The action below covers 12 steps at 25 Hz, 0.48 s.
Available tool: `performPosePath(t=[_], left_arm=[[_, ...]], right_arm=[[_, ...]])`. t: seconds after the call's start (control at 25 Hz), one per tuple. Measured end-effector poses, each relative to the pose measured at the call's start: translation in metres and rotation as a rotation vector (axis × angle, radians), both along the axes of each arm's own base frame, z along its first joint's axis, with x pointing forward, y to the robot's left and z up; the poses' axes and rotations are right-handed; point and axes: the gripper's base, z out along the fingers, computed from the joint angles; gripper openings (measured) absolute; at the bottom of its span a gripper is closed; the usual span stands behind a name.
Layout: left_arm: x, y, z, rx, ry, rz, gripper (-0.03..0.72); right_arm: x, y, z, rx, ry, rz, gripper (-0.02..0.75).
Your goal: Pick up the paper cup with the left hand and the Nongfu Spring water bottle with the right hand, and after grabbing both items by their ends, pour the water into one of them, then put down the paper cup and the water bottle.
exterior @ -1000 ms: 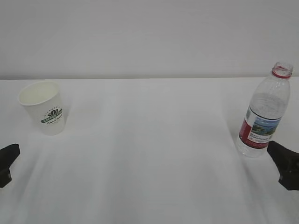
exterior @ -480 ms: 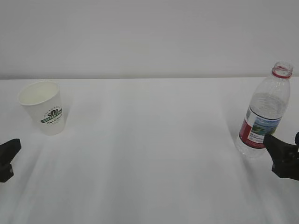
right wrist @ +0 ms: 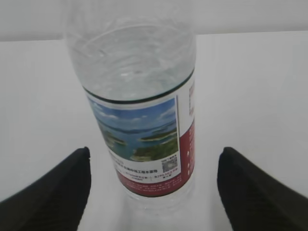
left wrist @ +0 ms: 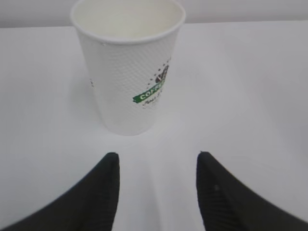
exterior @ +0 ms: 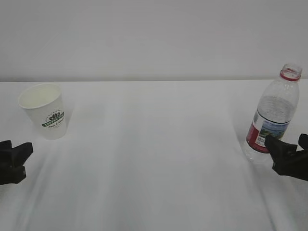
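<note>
The white paper cup [exterior: 44,111] with a green logo stands upright at the left of the table. In the left wrist view the cup [left wrist: 127,82] is just ahead of my left gripper [left wrist: 158,156], which is open with only table between its fingers. In the exterior view that gripper [exterior: 23,161] sits low, in front of the cup and clear of it. The Nongfu Spring water bottle [exterior: 272,115] stands upright at the right, with clear water [right wrist: 130,67] inside. My right gripper [exterior: 285,140] is open, and its fingers are still short of the bottle [right wrist: 139,120], which stands just ahead of them.
The white table [exterior: 154,159] runs back to a plain white wall [exterior: 154,38]. Between cup and bottle lies a wide stretch of bare tabletop. Nothing else stands near either arm.
Both grippers have moved forward toward their objects. The right one has come closer to the bottle and opened wider. Cup and bottle have not moved.
</note>
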Motion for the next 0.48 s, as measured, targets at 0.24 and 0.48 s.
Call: performPosePath(t=[0.24, 0.48], left_arm=[[0.003, -0.004, -0.004, 0.004, 0.01, -0.045, 0.379], [0.003, -0.004, -0.004, 0.004, 0.01, -0.045, 0.378]], right_arm=[[0.007, 0.001, -0.01, -0.003, 0.035, 0.0, 0.624], [0.015, 0.001, -0.013, -0.003, 0.034, 0.002, 0.625]])
